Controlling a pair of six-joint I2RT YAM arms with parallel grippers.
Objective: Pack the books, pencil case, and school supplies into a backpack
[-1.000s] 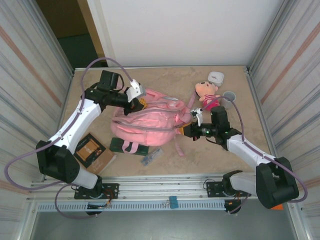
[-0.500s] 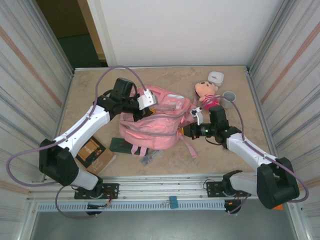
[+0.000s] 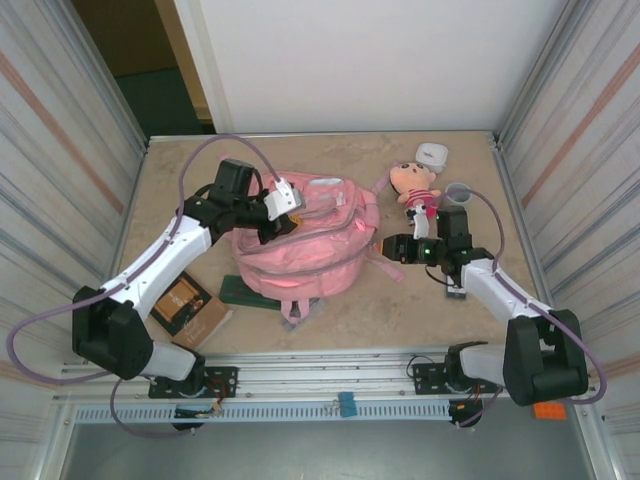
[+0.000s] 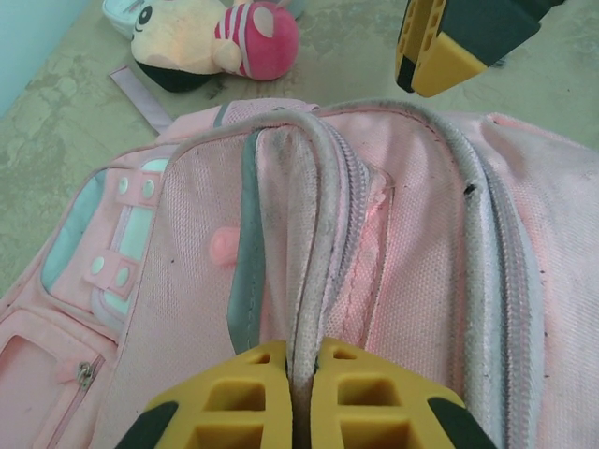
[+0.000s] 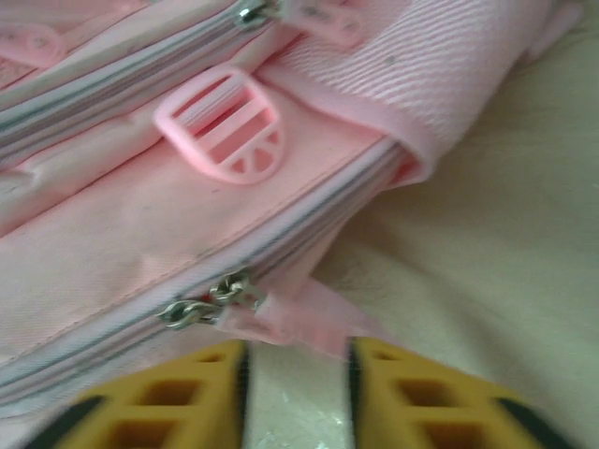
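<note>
Pink backpack (image 3: pixel 300 245) sat mid-table from above, green pencil case (image 3: pixel 243 292) peeked from under its near edge, left wrist caught left gripper (image 4: pixel 301 367) clamped on its zippered edge, right wrist caught right gripper (image 5: pixel 298 374) with jaws apart by a zipper pull (image 5: pixel 211 301)

Beige marbled tabletop (image 3: pixel 340 155), white back wall (image 3: pixel 380 60), ribbed grey side panels (image 3: pixel 50 150)

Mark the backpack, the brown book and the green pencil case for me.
backpack (image 3: pixel 305 250), top external view, middle of its pink body.
brown book (image 3: pixel 185 303), top external view, centre of the cover.
green pencil case (image 3: pixel 243 291), top external view, exposed left end by the backpack.
</note>
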